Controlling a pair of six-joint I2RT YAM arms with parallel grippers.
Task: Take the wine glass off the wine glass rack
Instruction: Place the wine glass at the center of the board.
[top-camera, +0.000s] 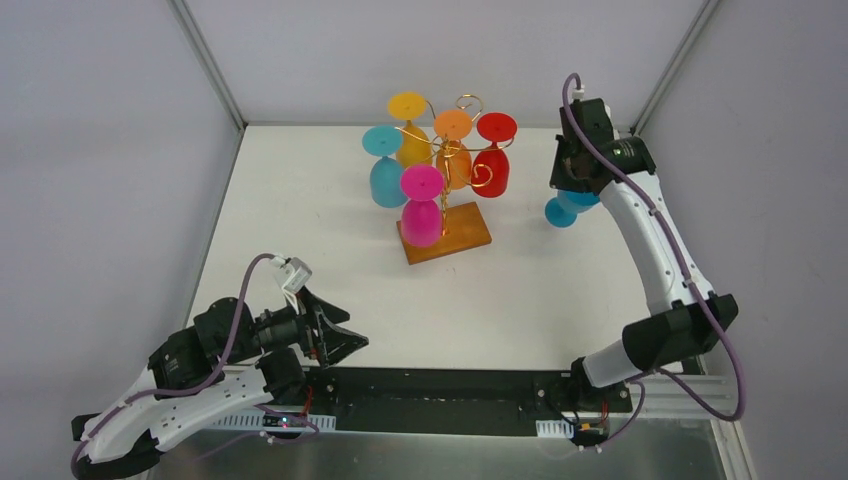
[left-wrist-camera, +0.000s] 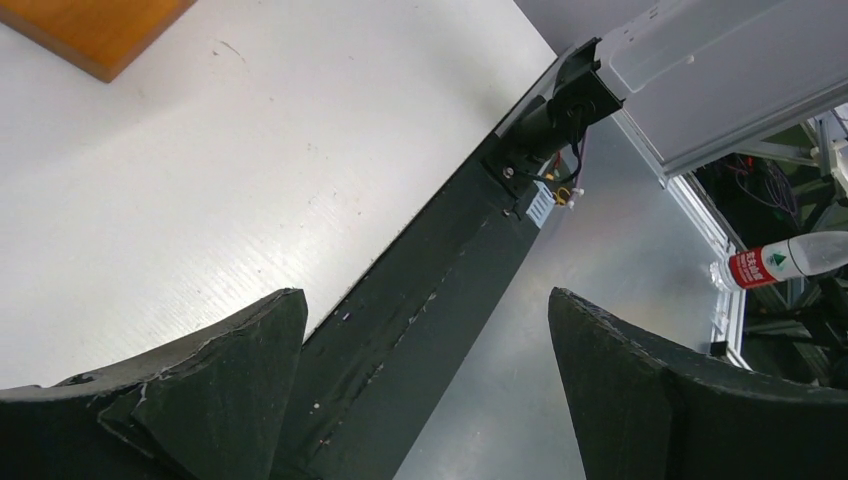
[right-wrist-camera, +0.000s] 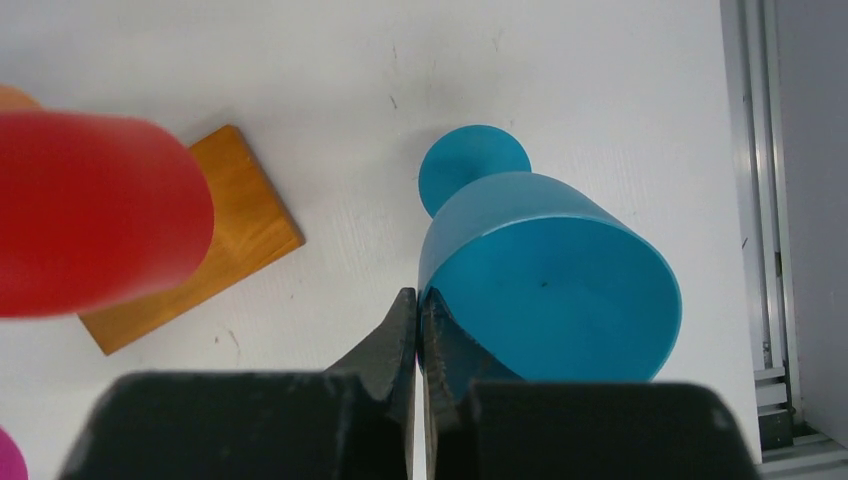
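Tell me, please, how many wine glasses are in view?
6. Five hang on the rack: yellow, orange, red, light-blue, magenta. The sixth, a blue glass, is off it, pinched in the right jaws. None seems hidden.

Left arm (top-camera: 180, 400) crouches low by its base, left gripper (left-wrist-camera: 425, 296) spread wide. Right arm (top-camera: 650, 240) stretches far forward, right gripper (right-wrist-camera: 418, 305) fingers pinched tight on the blue wine glass (right-wrist-camera: 550, 290) rim.

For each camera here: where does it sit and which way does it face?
Top external: above, behind the arms, looking down on table, wine glass rack, left arm, right arm.
Left wrist: faces the table's near edge; open fingers show.
Right wrist: looks down on the blue wine glass its fingers pinch.
Shared: the rack's wooden base.
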